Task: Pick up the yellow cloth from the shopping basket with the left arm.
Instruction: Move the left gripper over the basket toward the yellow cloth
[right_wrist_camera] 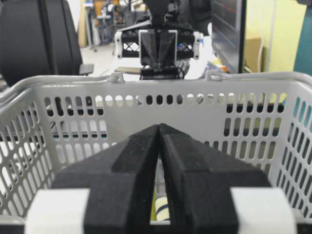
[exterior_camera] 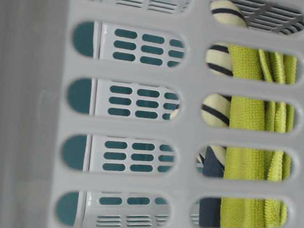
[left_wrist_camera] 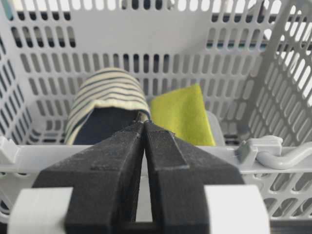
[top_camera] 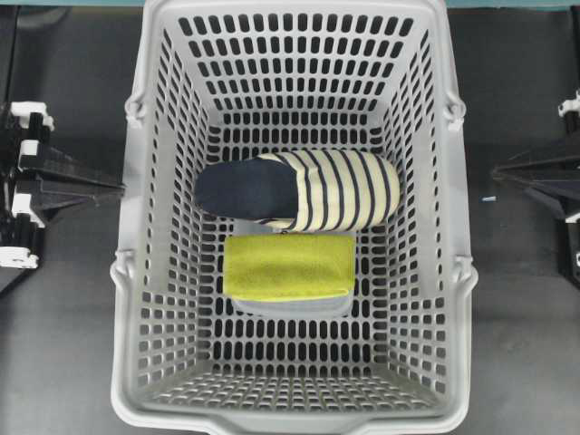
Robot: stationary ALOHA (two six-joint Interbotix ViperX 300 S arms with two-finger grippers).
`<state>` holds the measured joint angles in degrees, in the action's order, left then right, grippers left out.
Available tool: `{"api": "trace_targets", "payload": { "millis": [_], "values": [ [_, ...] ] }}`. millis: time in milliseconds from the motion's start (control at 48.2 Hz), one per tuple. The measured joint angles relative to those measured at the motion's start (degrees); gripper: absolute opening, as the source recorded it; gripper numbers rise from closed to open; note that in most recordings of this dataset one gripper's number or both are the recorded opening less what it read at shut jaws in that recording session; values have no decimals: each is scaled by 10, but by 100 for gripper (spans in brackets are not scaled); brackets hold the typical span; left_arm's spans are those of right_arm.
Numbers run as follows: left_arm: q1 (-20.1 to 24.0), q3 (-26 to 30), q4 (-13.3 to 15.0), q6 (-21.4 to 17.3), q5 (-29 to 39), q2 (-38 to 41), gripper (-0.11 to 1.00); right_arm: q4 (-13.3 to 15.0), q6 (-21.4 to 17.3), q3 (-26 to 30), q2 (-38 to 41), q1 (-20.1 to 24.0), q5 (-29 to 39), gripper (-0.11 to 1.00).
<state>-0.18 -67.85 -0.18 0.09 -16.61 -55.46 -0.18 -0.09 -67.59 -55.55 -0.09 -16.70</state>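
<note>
Even, bright light from above in overhead view; shopping basket [top_camera: 299, 412] evenly lit, no glare, only soft shadow under slipper [top_camera: 299, 190] and yellow cloth [top_camera: 288, 265]. Dark table [top_camera: 63, 344] keeps little detail. Table-level view: near basket wall fills frame, blurred and pale, cloth behind slots sharper. Wrist views: left gripper [left_wrist_camera: 145, 124] and right gripper [right_wrist_camera: 159, 127] pads soft-focus up close. Right wrist background bright, slightly washed out near top.

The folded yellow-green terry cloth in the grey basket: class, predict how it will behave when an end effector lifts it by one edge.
The folded yellow-green terry cloth will probably droop and unfold, since loose layers hang visibly in the table-level view. It looks light, being thin fabric. Its looped pile should grip rather than slip. It touches the cream-and-navy striped slipper, which it might nudge.
</note>
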Motion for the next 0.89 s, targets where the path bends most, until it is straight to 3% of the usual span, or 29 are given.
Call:
{"api": "trace_targets", "payload": {
  "millis": [125, 478, 561, 706, 789, 893],
  "values": [
    [1, 69, -18, 3, 77, 8, 1, -4, -6, 4, 0, -1, 11, 0],
    [-3, 244, -22, -1, 312, 102, 1, -6, -11, 38, -10, -2, 134, 2],
    [-7, 287, -22, -2, 356, 145, 1, -6, -11, 41, -18, -2, 150, 17],
    [-12, 349, -23, 0, 418, 225, 7, -6, -11, 44, -26, -2, 160, 61],
    [-15, 382, -23, 3, 449, 268, 22, -6, -11, 44, -29, 1, 168, 78],
    [-19, 425, -23, 4, 483, 327, 54, -5, -11, 44, -31, 6, 171, 78]
  ]
}}
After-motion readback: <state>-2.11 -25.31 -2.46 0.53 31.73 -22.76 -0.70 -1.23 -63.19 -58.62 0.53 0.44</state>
